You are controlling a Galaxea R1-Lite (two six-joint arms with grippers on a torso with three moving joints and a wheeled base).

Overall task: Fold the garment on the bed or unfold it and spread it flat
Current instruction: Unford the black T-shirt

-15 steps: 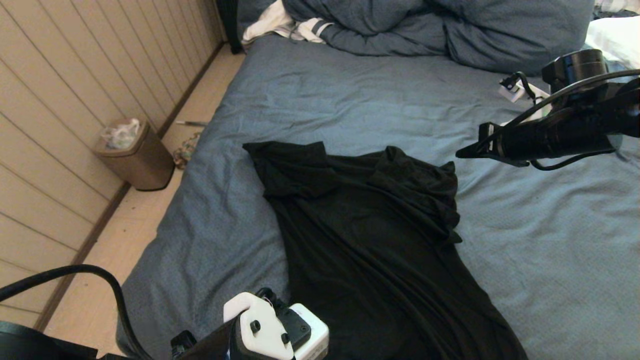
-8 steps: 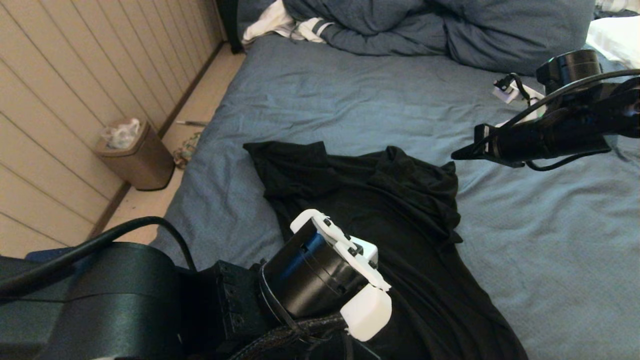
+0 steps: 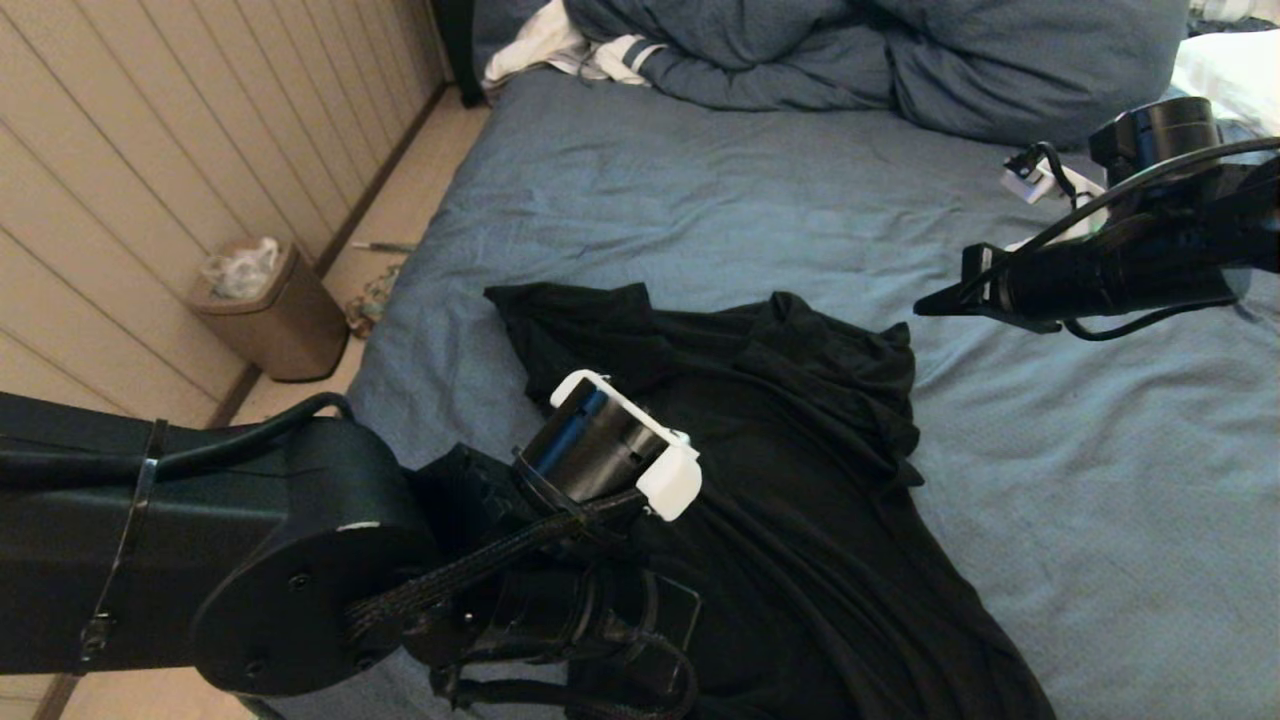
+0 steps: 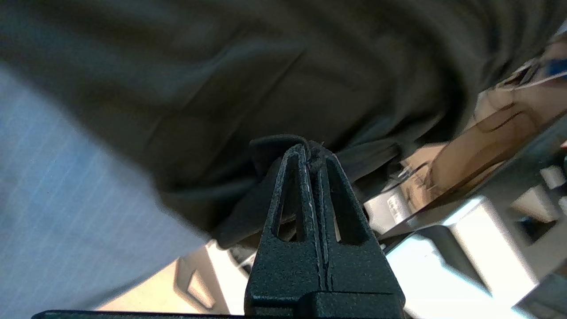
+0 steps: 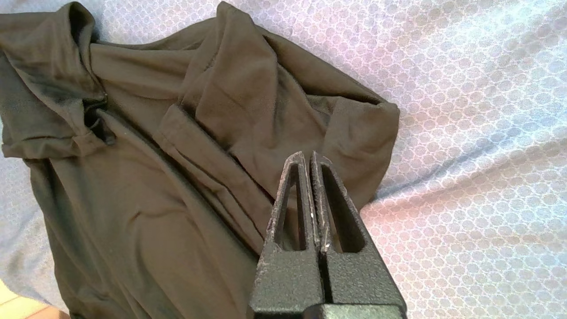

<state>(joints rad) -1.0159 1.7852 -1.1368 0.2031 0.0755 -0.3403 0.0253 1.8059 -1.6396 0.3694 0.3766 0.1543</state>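
The garment (image 3: 780, 470), a black T-shirt with its plain side up, lies crumpled on the bed (image 3: 700, 200), collar end bunched towards the duvet. My left arm reaches over its near left part. In the head view the wrist hides the fingers. In the left wrist view, my left gripper (image 4: 312, 150) is shut, with a fold of the garment (image 4: 221, 66) pinched at its tips. My right gripper (image 3: 920, 308) hovers above the sheet, right of the shirt's bunched shoulder. In the right wrist view, this gripper (image 5: 308, 155) is shut and holds nothing, above the garment (image 5: 155, 155).
A bulky blue-grey duvet (image 3: 850, 60) and a white striped cloth (image 3: 560, 45) lie at the head of the bed, a white pillow (image 3: 1230, 70) at far right. Left of the bed runs a strip of floor with a brown bin (image 3: 270, 310) against the panelled wall.
My left arm has moved in from the bottom edge and swung over the shirt's near left part. The right arm has barely shifted. The far part of the shirt lies as before.
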